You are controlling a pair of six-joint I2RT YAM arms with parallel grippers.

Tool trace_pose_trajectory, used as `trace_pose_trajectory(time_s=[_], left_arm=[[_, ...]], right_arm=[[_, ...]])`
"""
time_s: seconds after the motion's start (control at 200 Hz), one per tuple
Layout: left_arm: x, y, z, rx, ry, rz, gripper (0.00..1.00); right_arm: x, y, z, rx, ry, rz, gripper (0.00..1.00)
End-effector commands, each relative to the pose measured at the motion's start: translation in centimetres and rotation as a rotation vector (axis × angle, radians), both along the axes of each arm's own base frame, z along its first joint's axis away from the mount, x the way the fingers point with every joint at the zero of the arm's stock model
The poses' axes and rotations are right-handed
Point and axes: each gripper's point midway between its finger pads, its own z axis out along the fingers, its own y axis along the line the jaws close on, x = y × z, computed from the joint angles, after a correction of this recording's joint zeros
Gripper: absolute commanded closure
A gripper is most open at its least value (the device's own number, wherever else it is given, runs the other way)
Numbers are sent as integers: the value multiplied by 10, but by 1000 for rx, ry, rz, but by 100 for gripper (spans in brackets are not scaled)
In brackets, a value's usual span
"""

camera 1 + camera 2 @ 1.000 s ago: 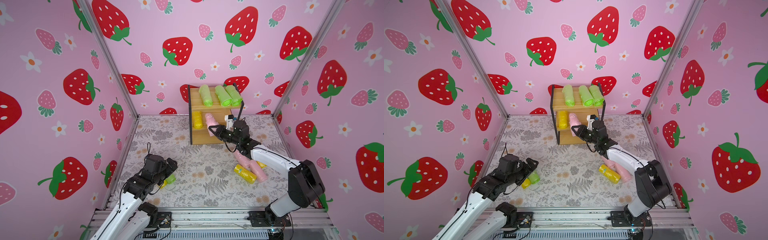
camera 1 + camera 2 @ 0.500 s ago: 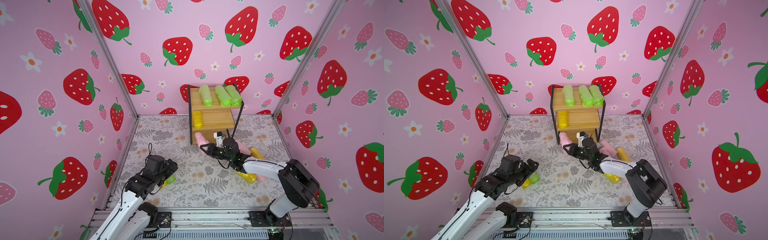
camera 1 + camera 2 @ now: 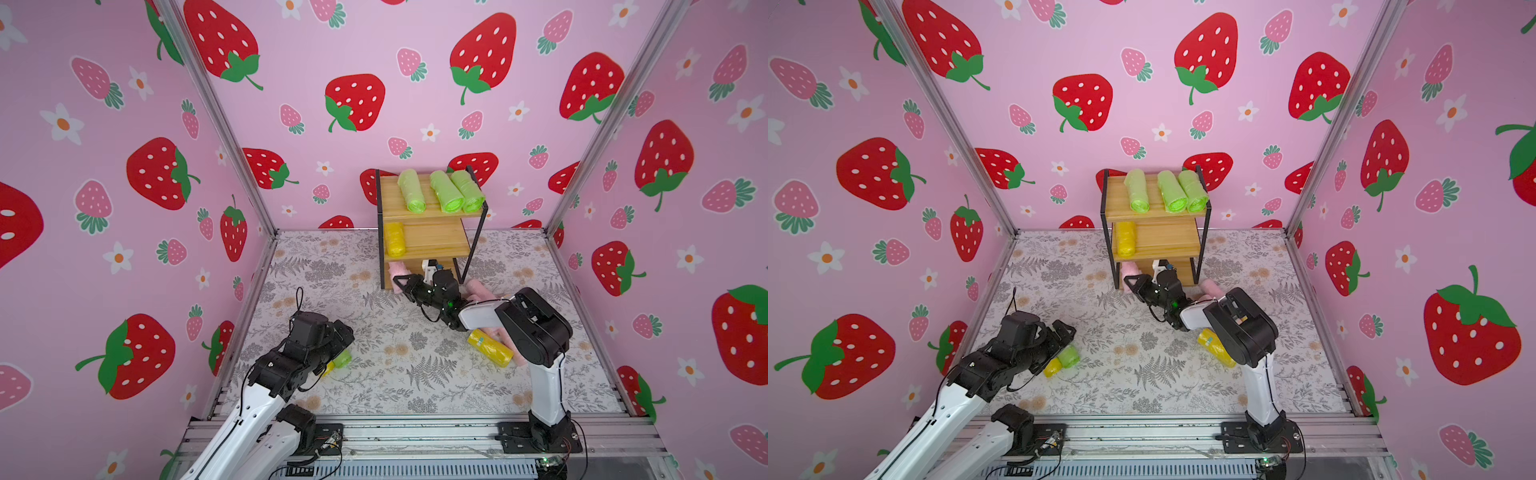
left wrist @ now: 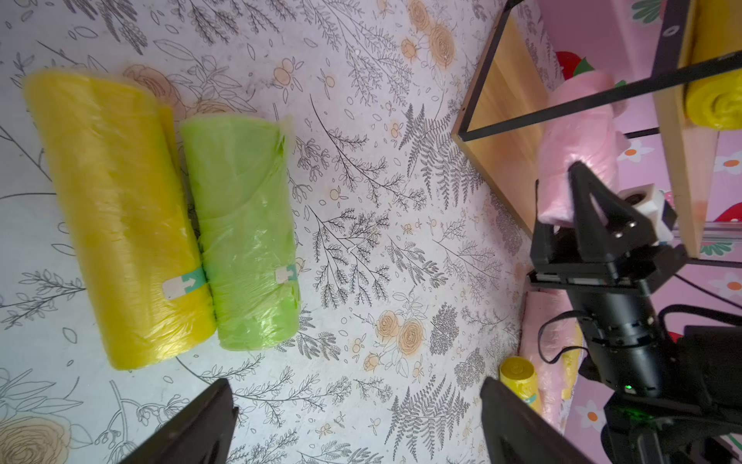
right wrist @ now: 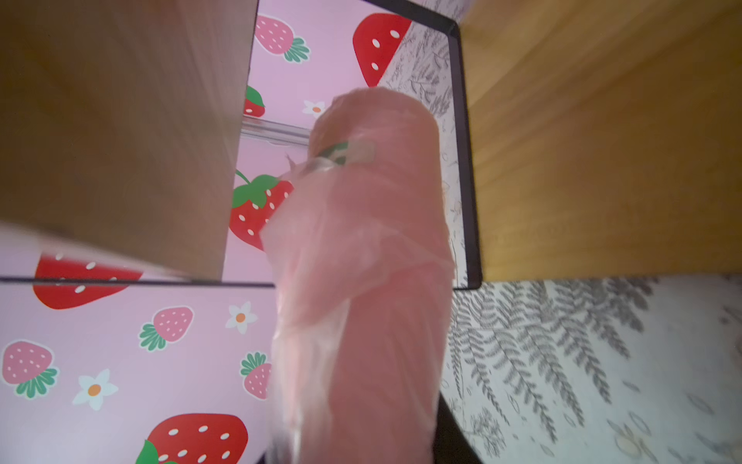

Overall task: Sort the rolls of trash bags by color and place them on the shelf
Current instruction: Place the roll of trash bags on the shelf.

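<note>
Crinkly pink roll (image 5: 361, 261) is pinched by right end effector (image 3: 403, 284) at shelf (image 3: 428, 241); left end effector (image 4: 357, 401) gapes.

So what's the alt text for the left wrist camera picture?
A yellow roll of trash bags and a light green roll lie side by side, touching, on a floral table. Beyond them the right arm's jaws hold a pink roll at the lowest tier of a wooden shelf; the left arm's jaws, open, show in the foreground.
</note>
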Motion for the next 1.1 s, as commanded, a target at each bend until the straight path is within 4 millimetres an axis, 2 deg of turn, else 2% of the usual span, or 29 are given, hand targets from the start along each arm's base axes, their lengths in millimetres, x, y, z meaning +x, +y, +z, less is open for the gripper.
trace_pose_trajectory(time_s=[0.0,0.18,0.475,0.535,0.625,0.685,0.78,0.825,0.855,0.996,1.096], left_arm=[[5,0,6,9,-3,-2,1],[9,-12,3,-37,15,-27,1],[6,-9,3,-13,9,-42,2],[5,-8,5,-4,3,-51,1],[5,-14,6,-12,10,-94,0],[3,-16,4,-5,38,-119,0],[1,-17,-1,22,87,-144,0],[1,-16,-3,35,103,-148,0],[2,-16,-4,38,111,-151,0],[3,-30,-5,-6,136,-207,0],[3,-34,-7,-14,162,-225,0]], right_arm=[[28,-3,31,83,-67,-31,95],[49,-11,15,102,-24,-78,90],[77,7,0,150,3,-76,86],[82,9,-6,157,22,-82,81],[89,10,-18,147,74,-96,67],[93,11,-21,135,89,-92,63],[93,10,-28,106,126,-96,49],[93,6,-33,93,155,-106,49],[92,2,-40,88,192,-118,44],[83,-17,-61,85,302,-166,38],[73,-25,-68,41,346,-170,36]])
